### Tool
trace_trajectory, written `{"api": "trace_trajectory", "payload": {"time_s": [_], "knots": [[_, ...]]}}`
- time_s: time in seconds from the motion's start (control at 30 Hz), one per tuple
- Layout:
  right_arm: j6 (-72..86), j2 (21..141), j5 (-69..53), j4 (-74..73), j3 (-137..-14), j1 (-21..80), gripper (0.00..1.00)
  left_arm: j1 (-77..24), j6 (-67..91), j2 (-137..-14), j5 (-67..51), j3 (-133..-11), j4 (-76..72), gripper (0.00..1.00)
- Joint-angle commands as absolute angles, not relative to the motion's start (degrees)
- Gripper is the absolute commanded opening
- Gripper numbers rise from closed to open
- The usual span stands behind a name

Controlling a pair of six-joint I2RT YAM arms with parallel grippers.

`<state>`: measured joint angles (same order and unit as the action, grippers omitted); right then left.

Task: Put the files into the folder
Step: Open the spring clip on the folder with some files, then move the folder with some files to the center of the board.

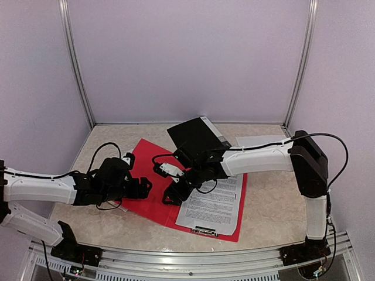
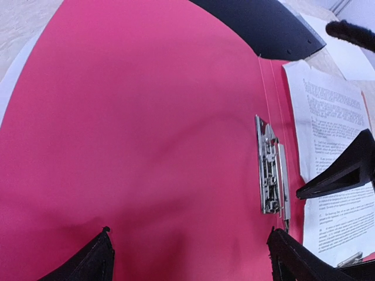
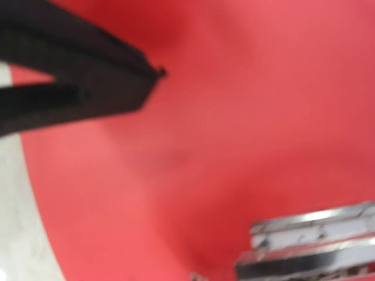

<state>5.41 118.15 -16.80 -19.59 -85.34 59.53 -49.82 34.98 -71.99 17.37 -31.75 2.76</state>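
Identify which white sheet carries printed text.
The printed sheet lying in the red folder; the far sheet, on the table, looks blank.

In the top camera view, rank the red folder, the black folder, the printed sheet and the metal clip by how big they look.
1. red folder
2. printed sheet and black folder: alike; the right arm hides part of the black one, so unranked
3. metal clip, smallest
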Motion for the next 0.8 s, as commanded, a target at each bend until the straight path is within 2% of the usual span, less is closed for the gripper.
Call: {"api": "trace_trajectory", "payload": {"time_s": [0.0,0.13,0.23,0.57,0.77], "knots": [[4.58,116.8,-13.01,-20.18,-89.88,60.07,0.74,-46.45,37.34,-67.35,14.47,-31.2,5.08,0.88],[3.95,119.54,-9.71,-19.18,-92.81,61.81,0.79,-41.43,41.05,-64.81,12.75,-31.47,6.41,0.88],[3.01,123.03,-8.6,-20.17,-97.14,62.66,0.8,-37.52,43.6,-62.89,11.88,-31.11,6.62,0.88],[-1.81,133.48,-2.17,-24.38,-106.01,63.28,0.77,-21.71,49.41,-61.16,3.94,-28.73,5.58,0.85],[-4.17,135.92,2.32,-27.97,-106.22,63.15,0.73,-19.67,48.03,-64.32,2.14,-28.81,3.07,0.84]]}}
